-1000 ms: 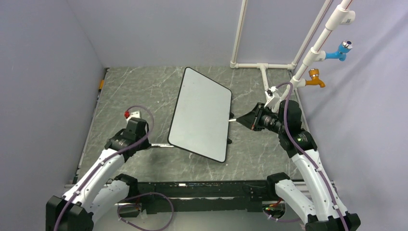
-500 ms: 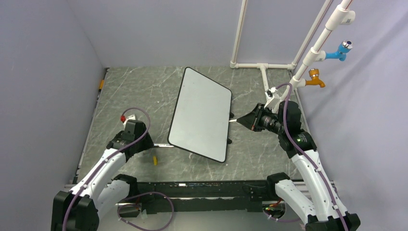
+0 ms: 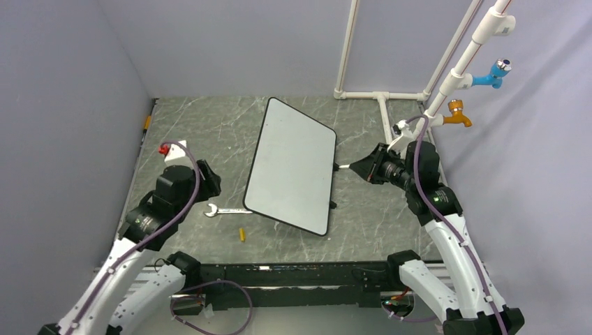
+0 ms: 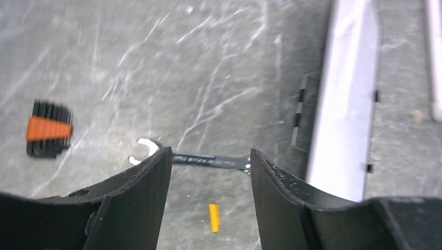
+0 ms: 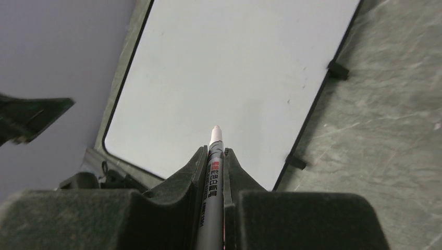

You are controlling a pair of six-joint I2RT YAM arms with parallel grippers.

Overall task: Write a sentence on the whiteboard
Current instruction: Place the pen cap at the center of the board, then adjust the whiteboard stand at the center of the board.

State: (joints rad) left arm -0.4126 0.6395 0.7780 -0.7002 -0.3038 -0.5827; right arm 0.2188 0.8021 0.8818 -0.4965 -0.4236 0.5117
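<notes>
My right gripper (image 5: 213,156) is clamped narrow on a marker (image 5: 212,182). Its pale tip sticks out ahead of my fingers (image 5: 182,177) and points at the whiteboard (image 5: 234,67). From above, that gripper (image 3: 356,167) sits just off the board's right rim, with the marker (image 3: 340,167) reaching the edge. I cannot tell whether the tip touches it.

My left gripper (image 4: 211,156) is spread wide and holds nothing. Its 2 jaws frame a wrench (image 4: 208,159) lying flat on the table (image 4: 104,62) below them. A small yellow piece (image 4: 213,217) lies nearer to me than the wrench and apart from it. Off to my left is a blurred orange-and-black object (image 4: 48,129), which I cannot identify.

In the top view my left gripper (image 3: 209,178) hangs above the table (image 3: 209,132), to the left of the whiteboard (image 3: 293,164). The wrench (image 3: 227,211) runs toward the board's near-left corner, and the yellow piece (image 3: 242,234) lies just in front of it.

The whiteboard lies between my 2 arms at the middle of the table, turned at a slant, with its far corner toward the back wall. Its face is plain white inside a thin black rim. 2 small black clips (image 5: 338,69) sit on its right edge. From my left wrist I see the board (image 4: 344,94) nearly edge-on.
</notes>
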